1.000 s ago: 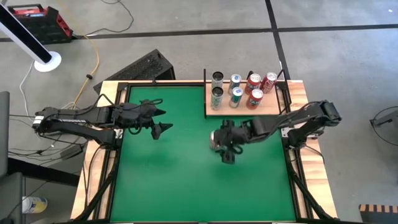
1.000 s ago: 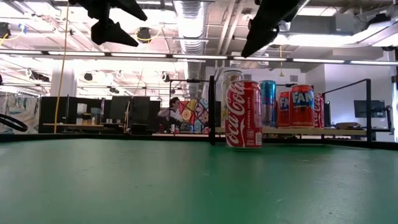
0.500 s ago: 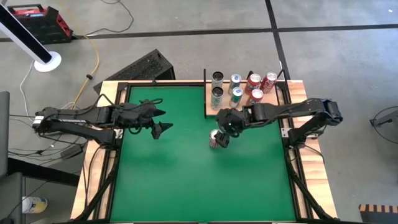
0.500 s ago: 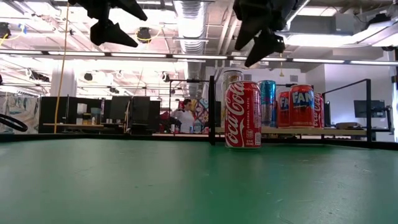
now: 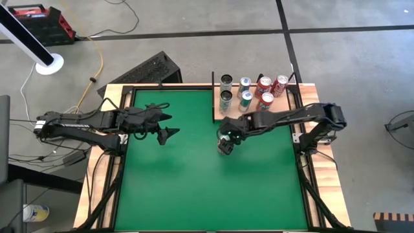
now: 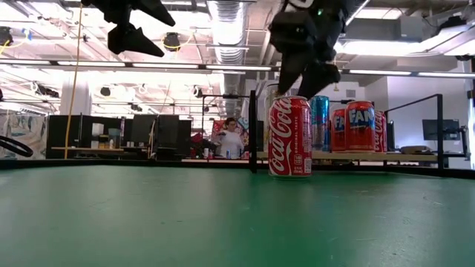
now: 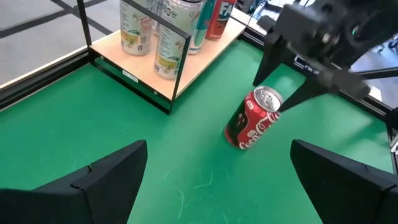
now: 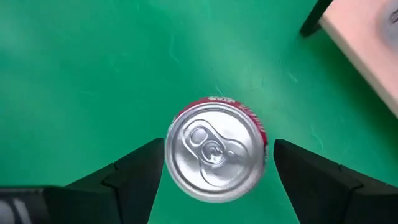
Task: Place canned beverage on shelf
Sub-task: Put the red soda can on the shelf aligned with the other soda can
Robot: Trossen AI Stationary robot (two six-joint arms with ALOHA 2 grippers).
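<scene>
A red cola can [image 6: 290,137] stands upright, its base on the green surface, just in front of the shelf [image 5: 253,110]. My right gripper [image 8: 219,148] hangs open right above the can, pointing steeply down. Its fingers [image 7: 268,70] stand on either side of the can's silver top [image 8: 214,150], apart from it. The shelf is a pale wood panel with black rods, and several cans [image 5: 246,94] stand on it. My left gripper [image 5: 169,125] waits open, high over the left half of the surface.
The shelf's black corner rod [image 7: 180,68] and its front edge stand close behind the red can. The green surface [image 5: 174,188] spreads to the left and near side. A wooden rim [image 5: 97,162] frames it. A person [image 6: 231,137] sits far off in the room.
My right gripper has swung from the can's near side back over it, rolled about its own axis and sunk toward the can's top, staying open. The red can has stayed where it was.
</scene>
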